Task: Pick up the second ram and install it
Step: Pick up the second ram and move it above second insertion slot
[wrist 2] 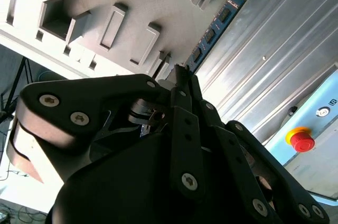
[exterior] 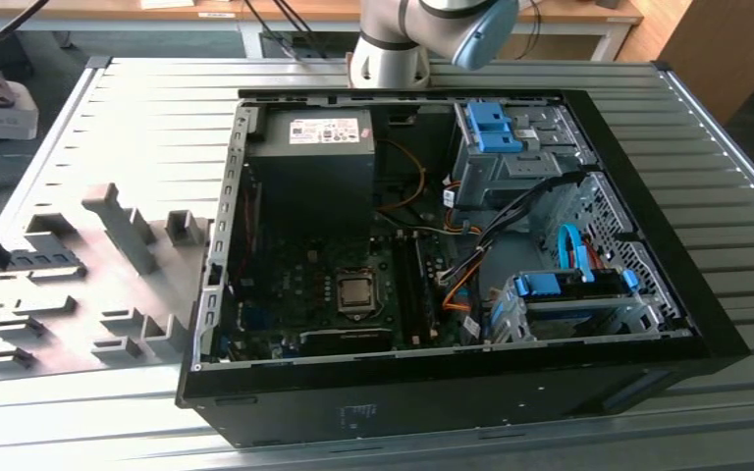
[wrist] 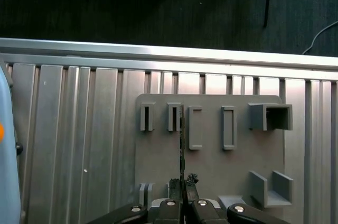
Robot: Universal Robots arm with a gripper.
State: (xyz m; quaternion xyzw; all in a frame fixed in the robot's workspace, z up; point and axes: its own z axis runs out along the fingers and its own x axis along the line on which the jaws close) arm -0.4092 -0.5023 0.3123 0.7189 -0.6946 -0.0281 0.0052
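I see an open computer case (exterior: pixel 416 412) on the ribbed worktop (exterior: pixel 154 108), just beside a grey plate (exterior: pixel 76 294) with blocks (exterior: pixel 122 231).

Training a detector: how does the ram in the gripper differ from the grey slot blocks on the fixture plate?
The second ram is blue with black chips; the slot blocks are plain grey. The ram is one long thin board held on edge; the blocks are short hollow frames. Only the blocks sit on the grey fixture plate.

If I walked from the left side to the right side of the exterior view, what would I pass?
Grey fixture plate → black power supply box → tall blue drive bracket → the computer case's black wall on the exterior view's right.
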